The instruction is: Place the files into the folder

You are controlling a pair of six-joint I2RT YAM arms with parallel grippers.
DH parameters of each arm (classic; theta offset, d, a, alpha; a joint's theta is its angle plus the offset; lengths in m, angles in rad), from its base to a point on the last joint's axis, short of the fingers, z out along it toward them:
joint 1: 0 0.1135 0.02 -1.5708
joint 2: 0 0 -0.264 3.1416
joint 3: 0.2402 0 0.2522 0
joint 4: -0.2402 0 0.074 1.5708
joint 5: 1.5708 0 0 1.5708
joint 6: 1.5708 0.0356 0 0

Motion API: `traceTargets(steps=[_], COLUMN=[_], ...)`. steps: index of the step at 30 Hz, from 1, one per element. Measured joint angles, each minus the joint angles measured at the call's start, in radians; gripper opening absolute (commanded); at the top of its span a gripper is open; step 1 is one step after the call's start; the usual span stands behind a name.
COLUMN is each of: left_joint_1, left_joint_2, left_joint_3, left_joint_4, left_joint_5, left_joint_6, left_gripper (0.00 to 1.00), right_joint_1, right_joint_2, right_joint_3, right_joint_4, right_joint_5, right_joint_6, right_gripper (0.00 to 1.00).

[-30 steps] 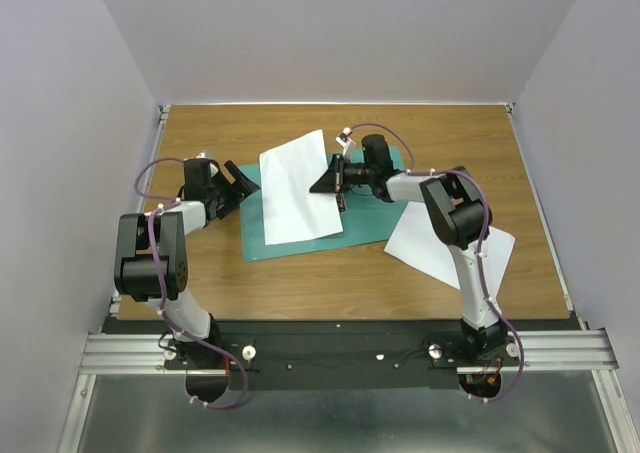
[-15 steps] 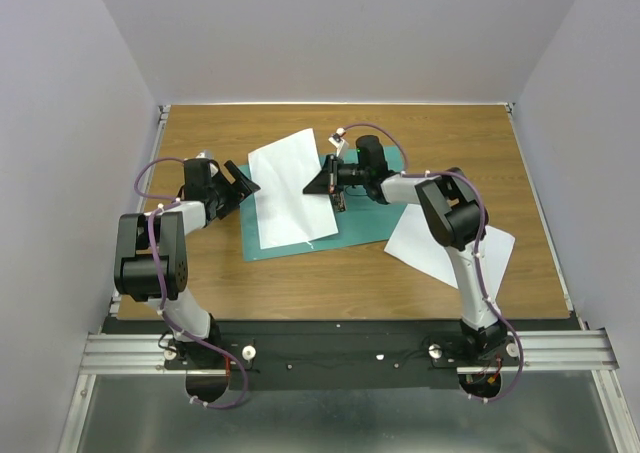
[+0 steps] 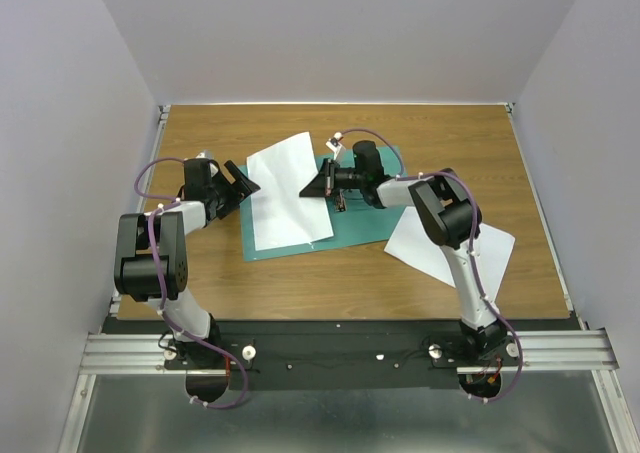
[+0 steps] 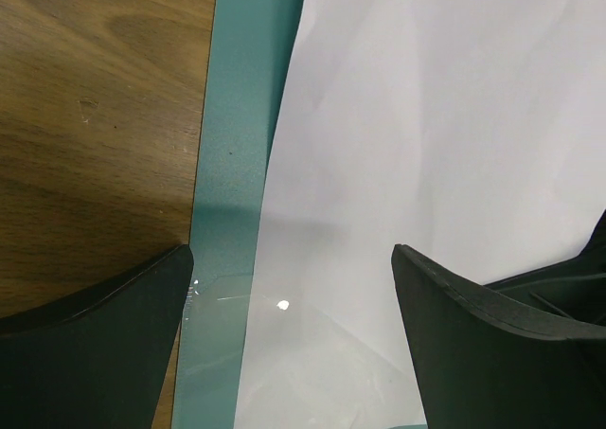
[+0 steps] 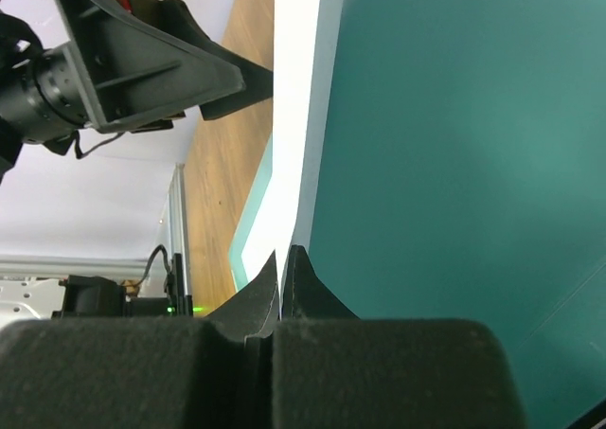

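Since a second ago my right gripper (image 3: 312, 187) has dragged the first sheet (image 3: 287, 198) leftward across the folder (image 3: 375, 218); the sheet then lay over the folder's middle and now covers its left part, with the sheet's left edge near the folder's left edge; my right wrist has moved left with it; my left gripper (image 3: 245, 181) has not moved, parked at the folder's left edge; the second sheet (image 3: 435, 248) is unchanged, off the folder's right corner, partly under my right arm.

Right fingers clenched on the first sheet's right edge; in the right wrist view the tips meet at the white edge (image 5: 295, 88), which stands lifted off the folder's teal face (image 5: 454, 145); left fingers released, spread wide above the folder's left strip (image 4: 232, 164) and the sheet (image 4: 426, 164); cannot tell if they touch either.

Both sheets plain white, thin, rectangular; the first one shows soft creases and a curl; folder flat, matte teal-green, rectangular, lying askew on the table (image 3: 330, 273); table is brown wood grain; fingers are black, wedge-shaped, matte plastic.
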Motion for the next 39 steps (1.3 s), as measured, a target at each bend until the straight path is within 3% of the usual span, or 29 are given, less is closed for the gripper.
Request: traceTargets(steps=[39], left_joint_1=[0.002], left_joint_2=[0.005], left_joint_3=[-0.002], left_joint_4=[0.010], left_joint_5=[0.019], left_joint_6=[-0.013], left_gripper=[0.96], right_joint_1=[0.024], right_joint_2=[0.021], right_joint_3=[-0.047], right_joint_4=[0.066], right_joint_5=[0.011], right_joint_6=[0.050], right_gripper=[0.01])
